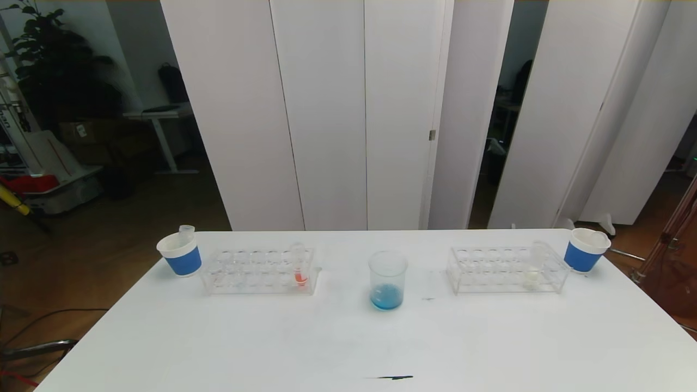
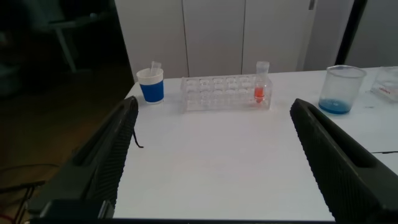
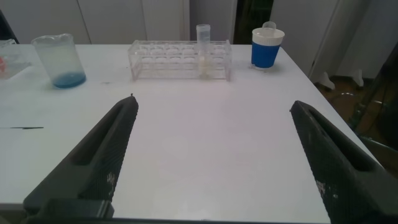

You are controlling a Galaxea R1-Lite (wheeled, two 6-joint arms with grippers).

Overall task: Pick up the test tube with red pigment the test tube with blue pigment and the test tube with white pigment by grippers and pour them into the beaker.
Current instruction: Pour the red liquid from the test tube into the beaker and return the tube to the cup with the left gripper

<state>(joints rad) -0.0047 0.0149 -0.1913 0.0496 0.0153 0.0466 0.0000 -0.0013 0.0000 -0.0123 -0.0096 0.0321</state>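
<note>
Head view shows the beaker (image 1: 387,280) standing mid-bench (image 1: 348,337) with blue liquid pooled at its bottom. On the robot's left, a clear rack (image 1: 260,271) holds the test tube with red pigment (image 1: 299,265) upright at the end nearest the beaker; beside the rack's far end stands a blue-banded paper cup (image 1: 180,253) with an empty tube in it. On the right, another rack (image 1: 506,268) holds the test tube with white pigment (image 1: 533,264), next to a second cup (image 1: 585,250). Left tool (image 2: 211,162) and right tool (image 3: 211,162) hover low over the near bench, each spread wide and empty.

beaker (image 1: 387,279) mid-table, a rack (image 1: 260,270) left, another rack (image 1: 507,268) right
</note>
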